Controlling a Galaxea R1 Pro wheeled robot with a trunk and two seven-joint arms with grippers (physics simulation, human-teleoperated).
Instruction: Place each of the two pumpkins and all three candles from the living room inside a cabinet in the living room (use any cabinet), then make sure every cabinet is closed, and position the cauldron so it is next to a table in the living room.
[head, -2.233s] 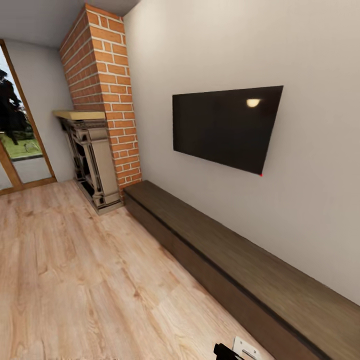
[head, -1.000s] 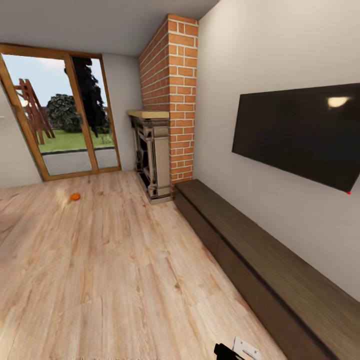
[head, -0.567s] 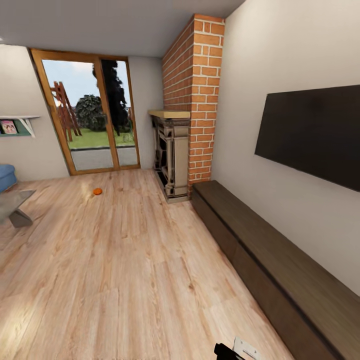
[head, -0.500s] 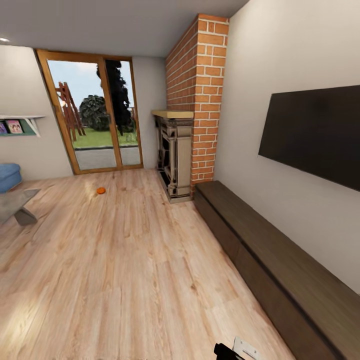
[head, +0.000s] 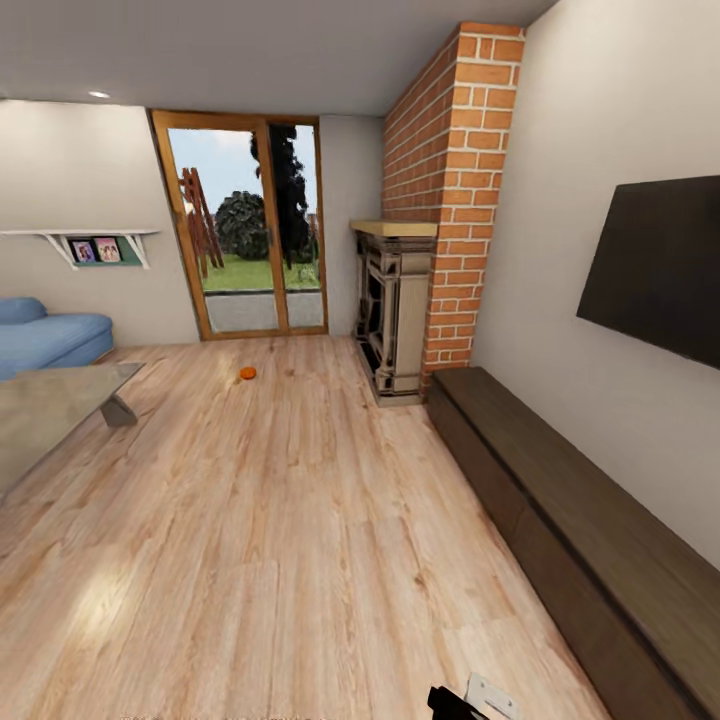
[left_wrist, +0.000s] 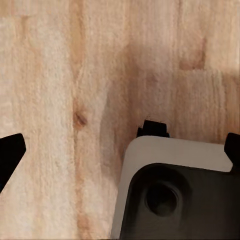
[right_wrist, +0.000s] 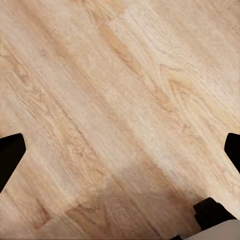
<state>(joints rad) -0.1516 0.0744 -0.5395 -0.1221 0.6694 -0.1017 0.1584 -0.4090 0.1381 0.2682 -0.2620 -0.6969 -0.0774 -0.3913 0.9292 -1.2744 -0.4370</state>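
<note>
One small orange pumpkin (head: 247, 373) lies on the wooden floor far ahead, near the glass door. Along the right wall runs the long low dark brown cabinet (head: 560, 500), its fronts all shut. The grey glossy coffee table (head: 45, 405) juts in at the left. The other pumpkin, the candles and the cauldron are out of view. In the left wrist view my left gripper (left_wrist: 121, 150) is open above the floor and part of my own base (left_wrist: 175, 190). The right gripper (right_wrist: 121, 151) is open too, over bare planks, with nothing between its fingers.
A brick chimney (head: 460, 190) with a fireplace (head: 395, 310) stands at the cabinet's far end. A black TV (head: 660, 270) hangs above the cabinet. A blue sofa (head: 45, 335) and a wall shelf (head: 85, 243) are at the left. Wide wooden floor lies between table and cabinet.
The camera has swung to the left: TV and cabinet slid to the right, while the glass door, the pumpkin, then the table and sofa came into view. The things themselves stay put.
</note>
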